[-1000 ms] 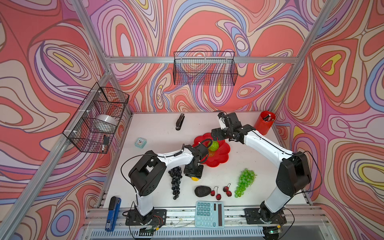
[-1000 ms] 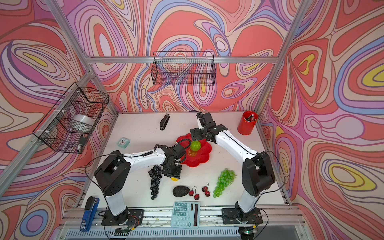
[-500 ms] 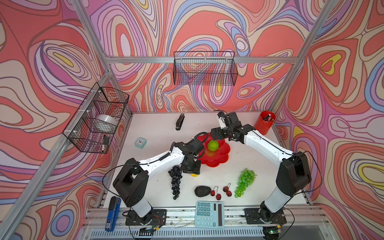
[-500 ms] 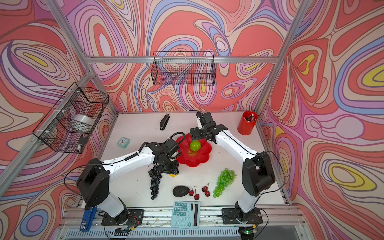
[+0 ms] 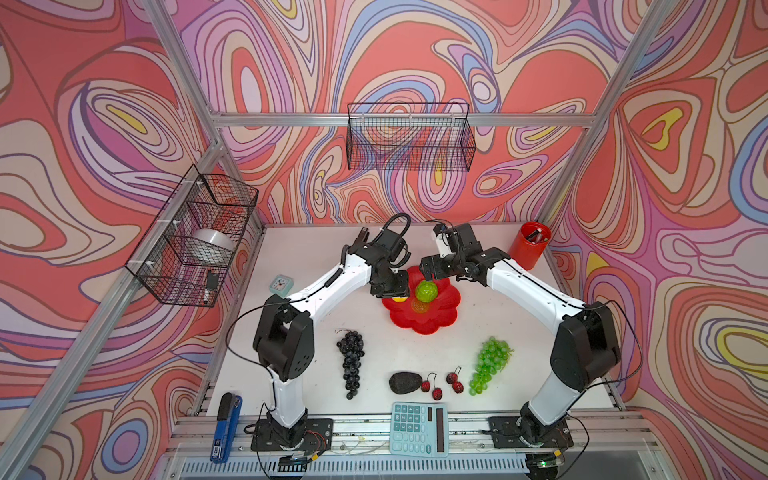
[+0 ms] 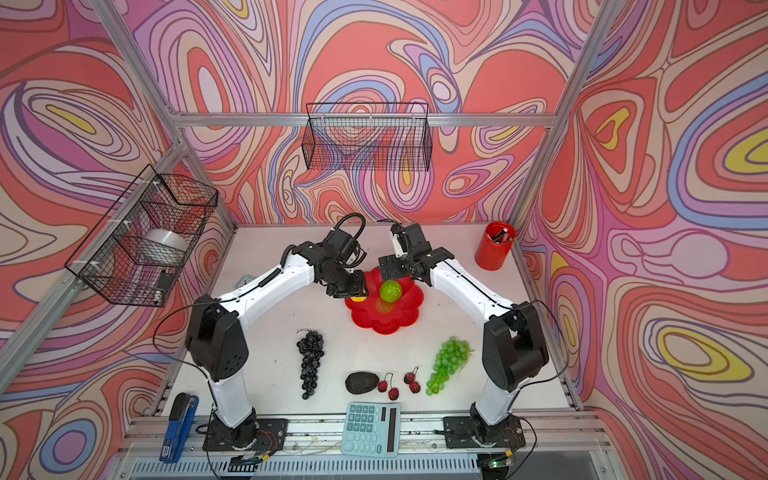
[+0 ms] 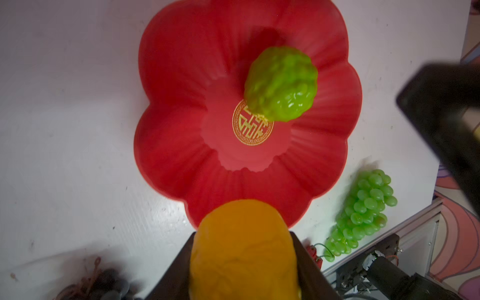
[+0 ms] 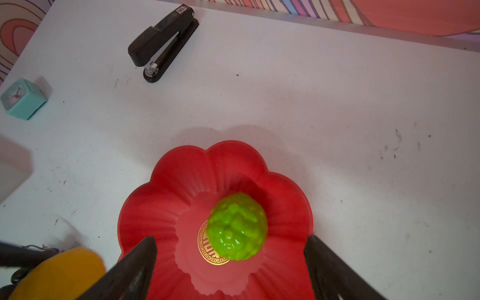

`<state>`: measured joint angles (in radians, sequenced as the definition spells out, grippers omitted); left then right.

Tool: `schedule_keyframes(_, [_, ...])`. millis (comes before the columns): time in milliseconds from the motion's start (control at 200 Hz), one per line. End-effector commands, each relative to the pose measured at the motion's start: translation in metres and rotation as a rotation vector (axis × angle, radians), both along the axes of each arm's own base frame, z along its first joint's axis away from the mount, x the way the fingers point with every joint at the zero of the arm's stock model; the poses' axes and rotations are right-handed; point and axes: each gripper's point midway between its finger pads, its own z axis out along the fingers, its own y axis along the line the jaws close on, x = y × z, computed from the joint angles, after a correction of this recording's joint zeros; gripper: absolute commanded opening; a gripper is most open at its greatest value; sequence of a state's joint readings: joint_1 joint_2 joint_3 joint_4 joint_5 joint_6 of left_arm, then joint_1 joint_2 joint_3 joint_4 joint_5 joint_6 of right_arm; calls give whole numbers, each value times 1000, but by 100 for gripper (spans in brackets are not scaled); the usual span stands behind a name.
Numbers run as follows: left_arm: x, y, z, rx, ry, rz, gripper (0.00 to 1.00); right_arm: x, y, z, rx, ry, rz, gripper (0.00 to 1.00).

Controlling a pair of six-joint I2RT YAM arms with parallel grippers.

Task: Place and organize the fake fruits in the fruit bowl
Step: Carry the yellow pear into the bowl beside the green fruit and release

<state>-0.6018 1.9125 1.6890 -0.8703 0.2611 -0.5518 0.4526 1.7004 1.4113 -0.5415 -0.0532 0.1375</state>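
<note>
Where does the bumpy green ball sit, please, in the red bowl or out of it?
In: the bumpy green ball rests on the red bowl's floor, overlapping its gold emblem.

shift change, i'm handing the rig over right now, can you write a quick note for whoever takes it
Left gripper: shut on the small yellow fruit, at the fruit bowl rim on its own side, not yet released.
Right gripper: open and empty, over the bowl's far edge.
Done: bumpy green ball lies in the bowl, partly over the gold emblem.
Left: release the yellow fruit, then bring in the dark purple grapes, avocado, red berries and green grapes, all on the table in front of the bowl.
</note>
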Motion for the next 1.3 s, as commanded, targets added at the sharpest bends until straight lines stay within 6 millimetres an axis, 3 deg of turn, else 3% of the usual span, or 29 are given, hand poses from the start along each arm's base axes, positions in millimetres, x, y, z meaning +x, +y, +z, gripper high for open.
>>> schedule_keyframes(0, [22,-4,-12,33,-3,2,38,-16,-8,8,-2,1,2,92])
schedule_keyframes(235, [55,-18,-47,71,22,26,39,-25,-7,7,52,19,-18,92])
schedule_keyframes(561, [61,-24,-84,57,80,60,41,-34,-13,1,40,28,-22,92])
schedule_keyframes(947, [63,-29,-103,41,108,80,50,-39,-15,6,41,25,-19,92])
schedule_keyframes(1297, [66,-31,-94,18,79,89,74,-43,-17,7,43,23,-18,92])
